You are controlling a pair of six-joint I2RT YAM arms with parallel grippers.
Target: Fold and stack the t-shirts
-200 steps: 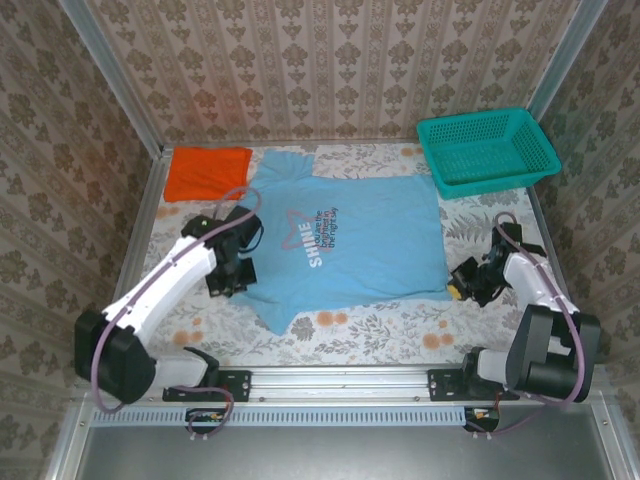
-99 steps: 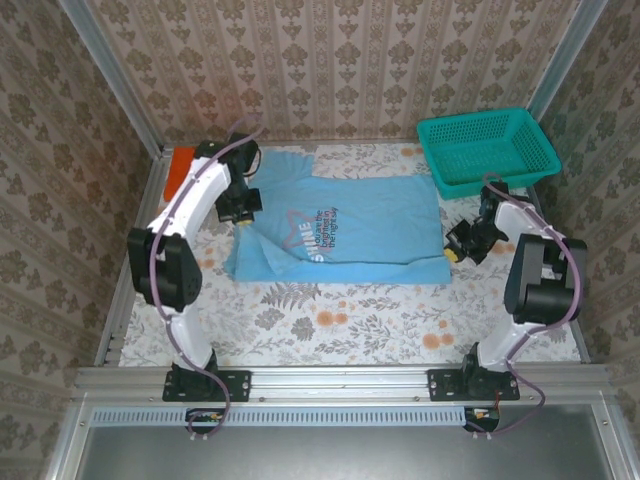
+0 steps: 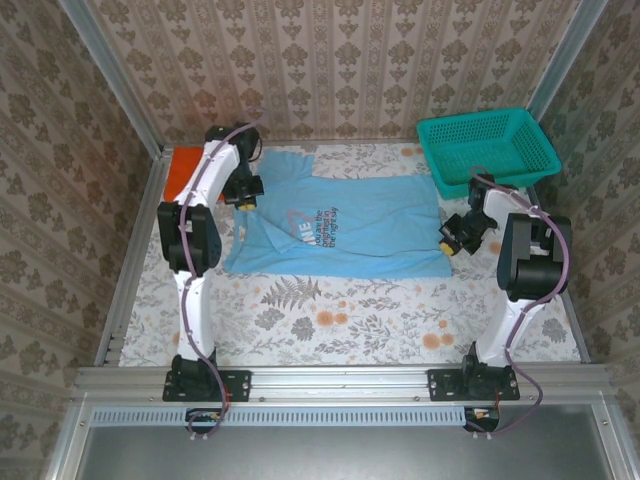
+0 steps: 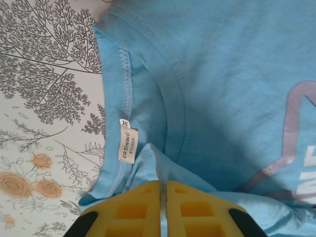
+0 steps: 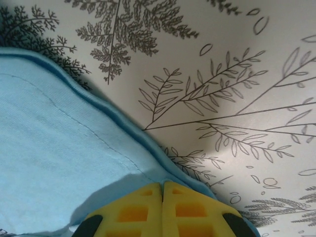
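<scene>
The near strip of the bench (image 3: 330,320) lay bare, where a second earlier half the light blue t-shirt (image 3: 350,235) had been spread; that shirt now sat mid-bench, folded lengthwise, its near edge carried over to about the middle; the left end effector (image 3: 243,195) was closed on cloth by the collar, and the right end effector (image 3: 450,240) was pinched shut on the hem corner; judging by this, the first fold was made and release seemed due; farther back, the orange t-shirt (image 3: 180,170) waited folded, across the bench from a teal basket (image 3: 500,178).
</scene>
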